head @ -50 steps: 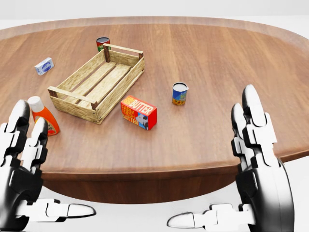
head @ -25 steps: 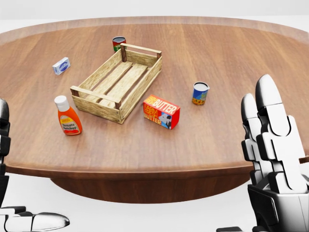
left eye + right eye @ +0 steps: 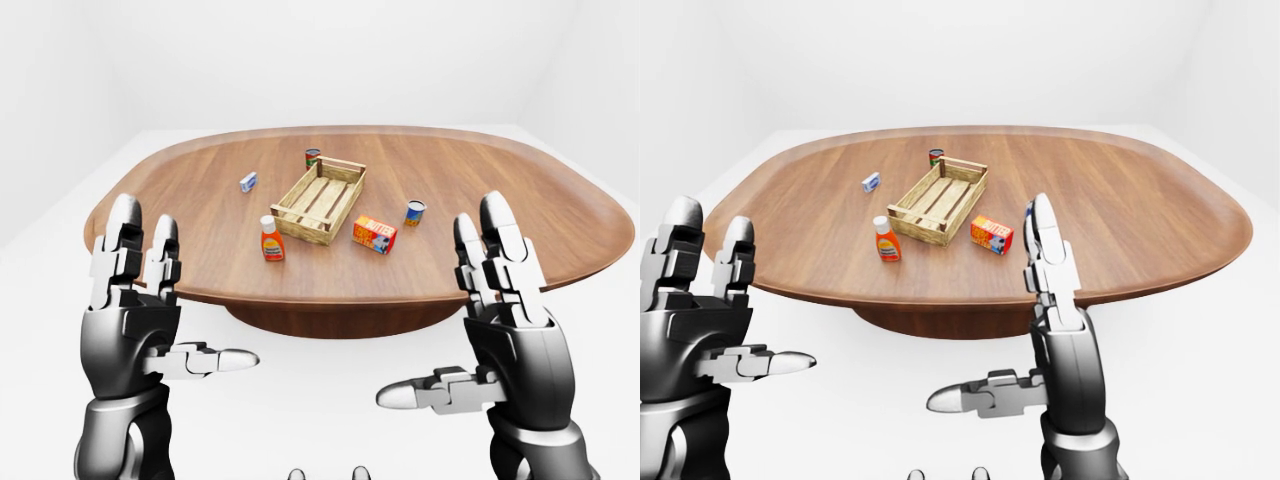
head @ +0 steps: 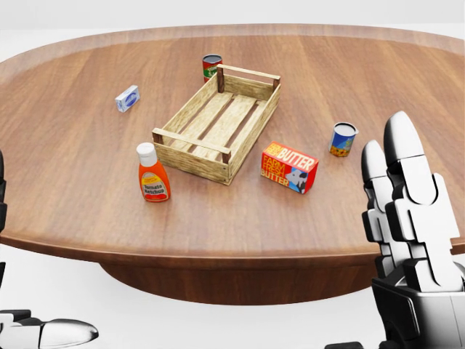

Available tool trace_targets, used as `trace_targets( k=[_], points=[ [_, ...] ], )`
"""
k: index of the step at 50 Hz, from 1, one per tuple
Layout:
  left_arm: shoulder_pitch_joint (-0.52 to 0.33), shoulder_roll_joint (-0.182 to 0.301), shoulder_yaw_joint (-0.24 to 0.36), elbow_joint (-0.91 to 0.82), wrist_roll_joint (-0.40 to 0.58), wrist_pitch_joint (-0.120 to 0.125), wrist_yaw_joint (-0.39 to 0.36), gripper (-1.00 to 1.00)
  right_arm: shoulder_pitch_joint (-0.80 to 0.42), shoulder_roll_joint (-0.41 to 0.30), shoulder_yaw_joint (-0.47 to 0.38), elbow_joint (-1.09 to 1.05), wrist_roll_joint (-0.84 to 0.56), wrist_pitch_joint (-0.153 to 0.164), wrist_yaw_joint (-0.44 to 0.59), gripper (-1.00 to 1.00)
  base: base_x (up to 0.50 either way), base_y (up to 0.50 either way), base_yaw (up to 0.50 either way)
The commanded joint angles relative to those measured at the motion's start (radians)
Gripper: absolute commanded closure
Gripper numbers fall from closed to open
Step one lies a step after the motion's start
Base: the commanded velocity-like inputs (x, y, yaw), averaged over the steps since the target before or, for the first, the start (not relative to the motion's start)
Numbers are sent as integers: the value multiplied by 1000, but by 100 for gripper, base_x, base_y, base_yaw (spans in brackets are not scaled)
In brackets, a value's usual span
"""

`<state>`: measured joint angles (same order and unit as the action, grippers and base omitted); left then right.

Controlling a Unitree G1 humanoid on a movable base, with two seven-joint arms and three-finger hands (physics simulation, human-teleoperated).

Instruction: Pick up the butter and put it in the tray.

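Observation:
The butter point(image 4: 289, 167), a red and orange box with white lettering, lies on the brown table point(image 4: 378, 65) just right of the tray point(image 4: 190, 140). The tray is an empty slatted wooden crate set at an angle. Both my hands are held up in front of the table's near edge, well short of the butter. My left hand point(image 3: 185, 300) is open with its fingers up and thumb out. My right hand point(image 3: 450, 310) is open the same way, and nothing is in either.
A ketchup bottle point(image 4: 153, 174) stands left of the tray's near end. A blue can point(image 4: 343, 139) is right of the butter. A red and green can point(image 4: 211, 65) sits beyond the tray, and a small blue-white box point(image 4: 127, 98) lies to its left.
The whole picture has slid to the right, so the camera has moved; the things keep their places on the table. My left hand has moved left, almost out of the head view.

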<state>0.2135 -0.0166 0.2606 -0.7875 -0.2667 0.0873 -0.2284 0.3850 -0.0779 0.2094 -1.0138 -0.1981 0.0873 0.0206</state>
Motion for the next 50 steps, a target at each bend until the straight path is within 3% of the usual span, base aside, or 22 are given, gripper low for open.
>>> trace_targets(
  k=[1, 50],
  points=[
    [-2, 0, -1, 6, -2, 0, -1, -100, -10, 13, -19, 12, 46, 0, 0, -100, 0, 0, 0],
    [2, -1, -1, 4, -10, 0, -14, -100, 14, 9, -31, -33, 69, 0, 4, -100, 47, 0, 0]
  ],
)
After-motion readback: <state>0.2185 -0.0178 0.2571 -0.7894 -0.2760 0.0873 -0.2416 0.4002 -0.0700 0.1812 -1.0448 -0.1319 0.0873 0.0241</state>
